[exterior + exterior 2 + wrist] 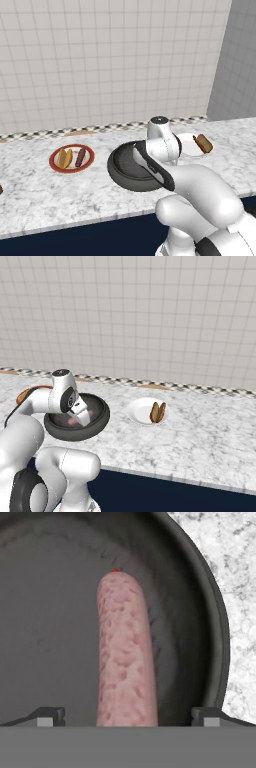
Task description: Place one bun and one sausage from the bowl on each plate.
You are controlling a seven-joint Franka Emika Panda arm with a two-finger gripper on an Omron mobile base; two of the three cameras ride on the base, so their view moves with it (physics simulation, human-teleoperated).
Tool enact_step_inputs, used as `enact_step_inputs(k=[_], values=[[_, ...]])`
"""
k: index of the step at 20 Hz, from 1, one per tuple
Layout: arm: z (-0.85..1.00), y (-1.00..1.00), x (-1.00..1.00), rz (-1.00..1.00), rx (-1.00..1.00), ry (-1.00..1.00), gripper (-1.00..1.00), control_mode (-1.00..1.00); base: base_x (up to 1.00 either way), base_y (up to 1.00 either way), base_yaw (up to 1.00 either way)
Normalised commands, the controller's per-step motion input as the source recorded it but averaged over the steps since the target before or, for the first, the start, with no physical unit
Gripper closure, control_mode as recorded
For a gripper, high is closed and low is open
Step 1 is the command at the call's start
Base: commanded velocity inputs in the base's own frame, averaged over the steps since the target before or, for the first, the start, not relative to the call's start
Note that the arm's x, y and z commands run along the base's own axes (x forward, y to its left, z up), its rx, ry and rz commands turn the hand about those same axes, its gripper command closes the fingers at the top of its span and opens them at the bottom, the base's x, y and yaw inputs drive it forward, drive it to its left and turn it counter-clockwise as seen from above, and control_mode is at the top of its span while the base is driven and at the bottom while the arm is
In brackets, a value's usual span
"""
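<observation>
Pink sausage [126,652] lying flat in dark bowl [210,637], long axis running straight away from camera in hand view, between the two fingertips [47,716]. Gripper [127,719] jaws wide open, straddling it, not closed on it. Red-rimmed plate [54,159] holding bun plus sausage, white plate holding only a bun.

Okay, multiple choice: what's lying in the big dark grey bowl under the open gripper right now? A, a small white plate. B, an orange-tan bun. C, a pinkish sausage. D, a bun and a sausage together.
C: the hand view shows one pinkish sausage lying in the large dark grey bowl, between the open gripper's fingertips.
</observation>
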Motion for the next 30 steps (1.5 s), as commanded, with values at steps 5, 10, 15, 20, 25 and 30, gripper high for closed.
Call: enact_step_inputs(k=[5,10,15,20,25,30], values=[[0.00,0.00,0.00,0.00,0.00,0.00,-1.00,-1.00,0.00,0.00,0.00],[0.00,0.00,0.00,0.00,0.00,0.00,1.00,-1.00,0.00,0.00,0.00],[0.00,0.00,0.00,0.00,0.00,0.00,1.00,-1.00,0.00,0.00,0.00],[0.00,0.00,0.00,0.00,0.00,0.00,1.00,-1.00,0.00,0.00,0.00],[0.00,0.00,-0.04,0.00,0.00,-0.03,1.00,-1.00,0.00,0.00,0.00],[0.62,-0.01,-0.17,0.00,0.00,-0.04,1.00,-1.00,0.00,0.00,0.00]])
